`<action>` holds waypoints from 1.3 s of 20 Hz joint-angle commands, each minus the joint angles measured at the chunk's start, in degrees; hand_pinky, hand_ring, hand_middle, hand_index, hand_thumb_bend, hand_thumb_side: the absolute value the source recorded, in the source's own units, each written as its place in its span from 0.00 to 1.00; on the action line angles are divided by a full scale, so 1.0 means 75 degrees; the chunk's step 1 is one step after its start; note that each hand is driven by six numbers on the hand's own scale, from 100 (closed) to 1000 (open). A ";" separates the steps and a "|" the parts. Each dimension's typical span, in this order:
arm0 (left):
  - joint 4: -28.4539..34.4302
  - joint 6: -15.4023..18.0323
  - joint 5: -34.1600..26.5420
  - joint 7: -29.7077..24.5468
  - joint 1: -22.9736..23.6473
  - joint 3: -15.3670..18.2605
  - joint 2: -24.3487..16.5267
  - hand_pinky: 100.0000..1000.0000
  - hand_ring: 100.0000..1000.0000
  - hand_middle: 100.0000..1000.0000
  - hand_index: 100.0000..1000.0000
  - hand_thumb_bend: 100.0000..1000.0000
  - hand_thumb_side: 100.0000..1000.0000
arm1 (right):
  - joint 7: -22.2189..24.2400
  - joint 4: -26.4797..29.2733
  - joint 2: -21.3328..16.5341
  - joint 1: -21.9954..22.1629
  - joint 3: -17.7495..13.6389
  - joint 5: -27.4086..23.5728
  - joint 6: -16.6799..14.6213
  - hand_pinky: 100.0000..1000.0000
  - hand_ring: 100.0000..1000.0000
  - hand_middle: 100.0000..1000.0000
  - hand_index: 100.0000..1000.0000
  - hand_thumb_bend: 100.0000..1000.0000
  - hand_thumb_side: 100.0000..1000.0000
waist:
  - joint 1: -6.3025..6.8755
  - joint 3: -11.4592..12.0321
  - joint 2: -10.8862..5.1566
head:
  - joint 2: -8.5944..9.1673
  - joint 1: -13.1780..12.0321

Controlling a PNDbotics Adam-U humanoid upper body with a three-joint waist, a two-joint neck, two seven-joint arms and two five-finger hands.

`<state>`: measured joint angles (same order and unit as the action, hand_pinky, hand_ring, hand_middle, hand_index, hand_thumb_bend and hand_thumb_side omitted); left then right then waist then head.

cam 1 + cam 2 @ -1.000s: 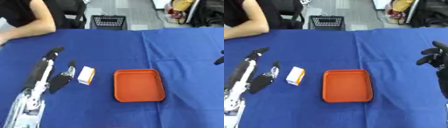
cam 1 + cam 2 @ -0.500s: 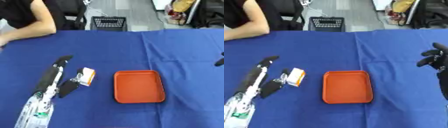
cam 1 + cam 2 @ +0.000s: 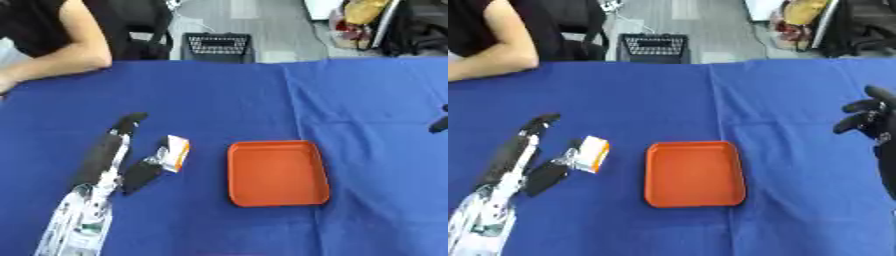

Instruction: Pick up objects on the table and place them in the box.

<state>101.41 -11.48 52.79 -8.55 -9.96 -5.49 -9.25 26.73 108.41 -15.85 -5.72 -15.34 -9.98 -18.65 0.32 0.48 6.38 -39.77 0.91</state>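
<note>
On the blue-clothed counter [image 3: 219, 100] the robot's left hand [image 3: 118, 157] reaches in from the near left corner, its long fingers stretched out straight toward the far side and its thumb [image 3: 140, 175] angled out to the right. A small white and orange carton [image 3: 175, 152] lies just right of the hand, its left side below the tip of the thumb; the straight fingers lie apart from it on its left, so the carton lies free below the thumb rather than being clasped, and the hand stands wide. The carton lies on the cloth. To the right of the carton, a little apart from it, sits a shallow orange tray-like box [image 3: 277, 173] with rounded corners, holding nothing. Well to the right, at the right edge, the right hand [image 3: 870, 119] hangs over the cloth with its dark fingers loosely bent and holding nothing. At the far left edge, a person's bare forearm [image 3: 61, 60] rests on the counter.
</note>
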 commanded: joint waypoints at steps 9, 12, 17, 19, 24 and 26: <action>-0.0565 0.0125 0.0175 -0.0073 -0.0424 -0.0284 -0.0104 1.00 1.00 0.92 1.00 0.25 0.63 | 0.0048 0.0105 -0.0101 -0.0076 0.0006 0.0017 -0.0011 0.52 0.51 0.62 0.89 0.00 0.88 | 0.0004 -0.0045 -0.0079 | 0.0073 -0.0083; -0.0766 0.0124 0.0213 -0.0052 -0.0506 -0.0298 -0.0089 1.00 1.00 0.91 1.00 0.24 0.64 | 0.0054 0.0101 -0.0099 -0.0075 0.0007 0.0014 -0.0011 0.52 0.51 0.61 0.89 0.00 0.88 | 0.0002 -0.0050 -0.0083 | 0.0074 -0.0082; -0.1108 0.0108 0.0283 0.0052 -0.0688 -0.0292 -0.0068 1.00 1.00 0.90 1.00 0.24 0.64 | 0.0058 0.0095 -0.0099 -0.0073 0.0008 0.0009 -0.0013 0.52 0.51 0.61 0.89 0.00 0.88 | -0.0003 -0.0051 -0.0090 | 0.0076 -0.0084; -0.1234 0.0084 0.0336 0.0096 -0.0765 -0.0281 -0.0063 1.00 1.00 0.90 1.00 0.24 0.64 | 0.0061 0.0092 -0.0100 -0.0071 0.0008 0.0009 -0.0015 0.52 0.51 0.61 0.89 0.00 0.88 | -0.0004 -0.0054 -0.0090 | 0.0075 -0.0088; -0.1459 0.0024 0.0402 0.0181 -0.0865 -0.0219 -0.0007 1.00 1.00 0.90 1.00 0.23 0.65 | 0.0064 0.0088 -0.0099 -0.0066 0.0006 0.0011 -0.0017 0.52 0.51 0.61 0.89 0.00 0.88 | -0.0004 -0.0051 -0.0087 | 0.0067 -0.0083; -0.1519 0.0007 0.0417 0.0202 -0.0887 -0.0206 0.0011 1.00 1.00 0.90 1.00 0.23 0.65 | 0.0063 0.0089 -0.0098 -0.0067 0.0004 0.0010 -0.0019 0.52 0.51 0.61 0.89 0.00 0.88 | -0.0004 -0.0053 -0.0088 | 0.0067 -0.0080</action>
<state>89.56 -11.35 55.58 -7.41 -15.82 -7.46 -9.19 27.14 108.39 -15.85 -5.72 -15.03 -9.97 -18.72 0.35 0.13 6.38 -39.76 0.49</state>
